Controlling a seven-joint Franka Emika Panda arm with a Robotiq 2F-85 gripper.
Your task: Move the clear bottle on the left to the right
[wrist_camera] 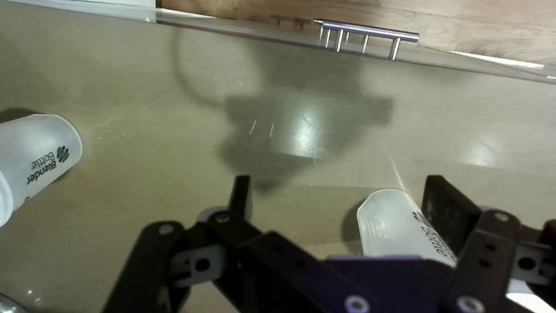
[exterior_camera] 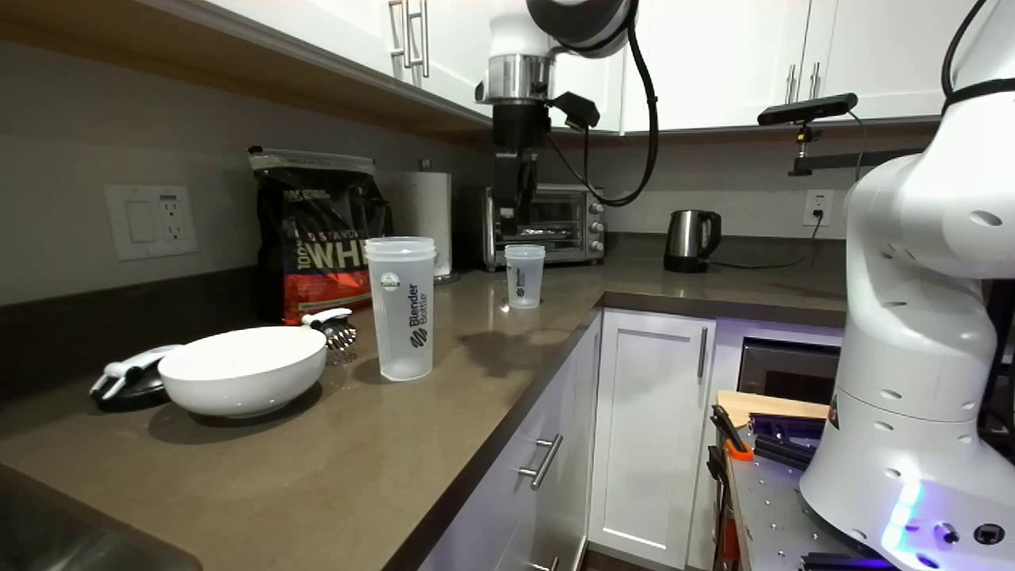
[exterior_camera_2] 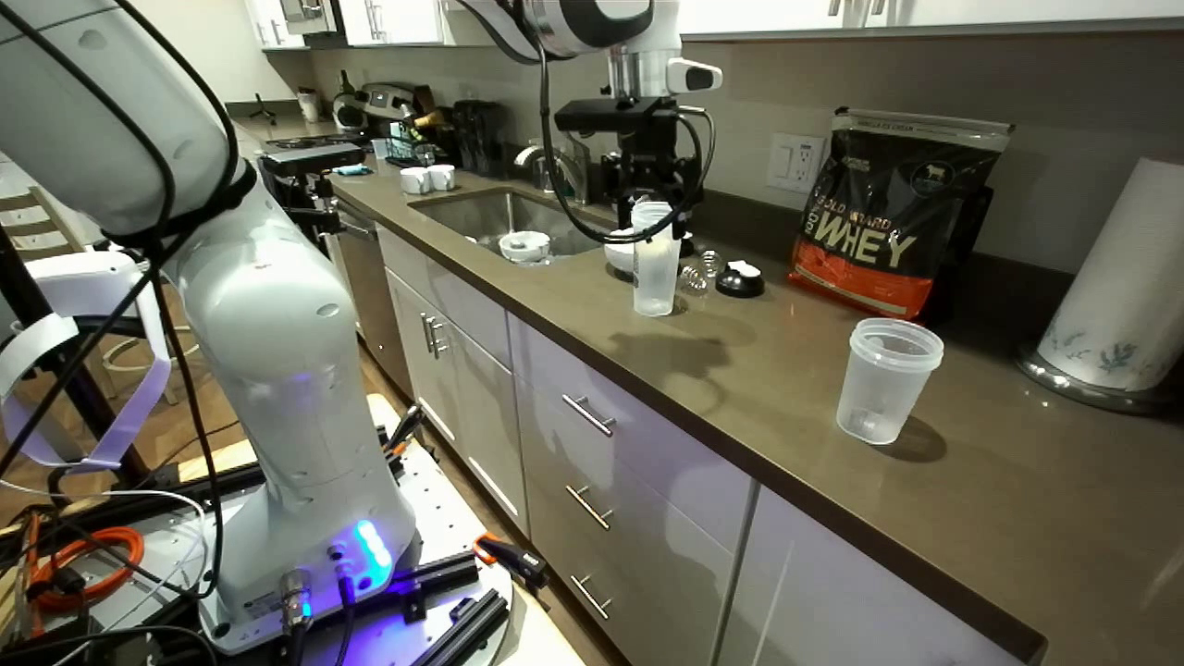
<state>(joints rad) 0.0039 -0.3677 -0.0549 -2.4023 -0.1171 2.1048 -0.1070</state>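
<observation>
The clear bottle, tall and translucent with dark print, stands upright on the counter in both exterior views (exterior_camera: 402,317) (exterior_camera_2: 656,268). In the wrist view the bottle (wrist_camera: 397,226) shows at the lower right, its upper part hidden by the gripper. A shorter clear cup (exterior_camera: 524,277) (exterior_camera_2: 886,388) stands upright apart from it, and shows at the left of the wrist view (wrist_camera: 41,161). My gripper (wrist_camera: 339,180) is open and empty above the counter. In the wrist view the bottle appears between the fingers, close to the right one. The gripper also shows in both exterior views (exterior_camera: 514,214) (exterior_camera_2: 652,208).
A white bowl (exterior_camera: 238,381) and a whisk ball (exterior_camera: 341,335) are beside the bottle. A black lid (exterior_camera_2: 740,279) lies near it. A whey bag (exterior_camera: 321,238), paper towel roll (exterior_camera: 432,218) and toaster oven (exterior_camera: 555,208) stand behind. The counter's front edge shows in the wrist view (wrist_camera: 260,40).
</observation>
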